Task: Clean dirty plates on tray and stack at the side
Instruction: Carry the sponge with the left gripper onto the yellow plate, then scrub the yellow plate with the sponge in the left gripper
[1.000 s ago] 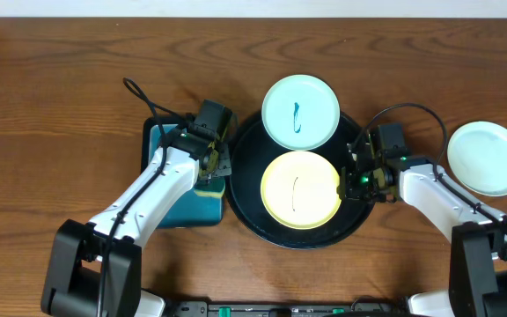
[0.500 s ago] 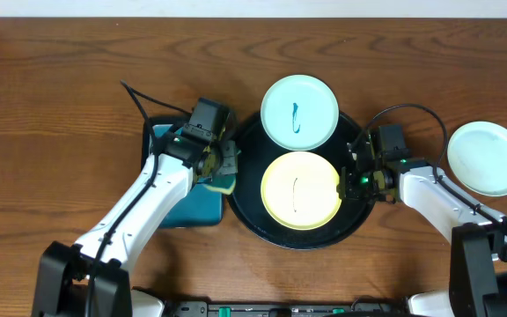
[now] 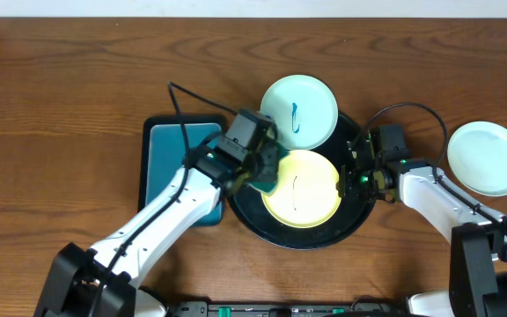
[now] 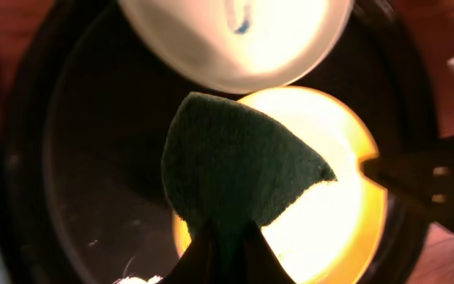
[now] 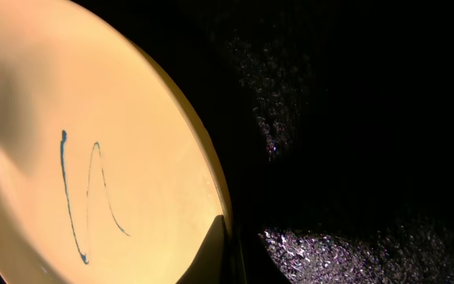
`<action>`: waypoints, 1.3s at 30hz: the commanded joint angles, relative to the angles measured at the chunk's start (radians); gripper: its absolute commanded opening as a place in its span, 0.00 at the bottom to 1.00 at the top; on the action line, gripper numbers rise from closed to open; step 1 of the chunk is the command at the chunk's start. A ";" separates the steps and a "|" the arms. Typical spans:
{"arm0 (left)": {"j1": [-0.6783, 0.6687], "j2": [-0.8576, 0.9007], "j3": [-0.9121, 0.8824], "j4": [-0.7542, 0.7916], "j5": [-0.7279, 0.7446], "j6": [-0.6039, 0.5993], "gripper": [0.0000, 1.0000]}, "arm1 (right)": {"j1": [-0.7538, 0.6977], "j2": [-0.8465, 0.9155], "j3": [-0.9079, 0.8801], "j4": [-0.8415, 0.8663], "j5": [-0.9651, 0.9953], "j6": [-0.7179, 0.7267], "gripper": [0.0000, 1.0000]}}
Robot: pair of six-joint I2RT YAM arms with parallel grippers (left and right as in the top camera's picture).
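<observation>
The round black tray (image 3: 245, 207) holds a pale yellow plate (image 3: 311, 198) with a dark line mark, and a mint-white plate (image 3: 311, 101) with a blue scribble rests on its far rim. A second mint-white plate (image 3: 487, 158) lies on the table at the right. My left gripper (image 3: 260, 172) is shut on a dark green sponge (image 4: 235, 170) and holds it over the yellow plate's left edge (image 4: 345, 205). My right gripper (image 3: 352, 176) is shut on the yellow plate's right rim (image 5: 211, 189).
A teal rectangular tray (image 3: 170, 167) with a black rim lies left of the round tray. Glints of light show on the black tray floor. Cables arch over both wrists. Bare wooden table lies at the far and left sides.
My left arm has lifted the sponge off the teal tray and carried it right, over the yellow plate's left edge. The right arm has not moved.
</observation>
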 commanded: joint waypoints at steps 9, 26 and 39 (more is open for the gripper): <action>-0.137 0.143 -0.010 0.172 0.008 -0.102 0.08 | 0.013 -0.004 -0.006 0.003 -0.003 0.006 0.01; -0.211 0.330 -0.010 0.095 -0.191 -0.100 0.08 | 0.013 -0.004 -0.006 -0.002 -0.002 0.006 0.01; -0.211 0.330 -0.010 0.082 -0.421 -0.196 0.08 | 0.013 -0.004 -0.006 -0.003 -0.002 0.006 0.01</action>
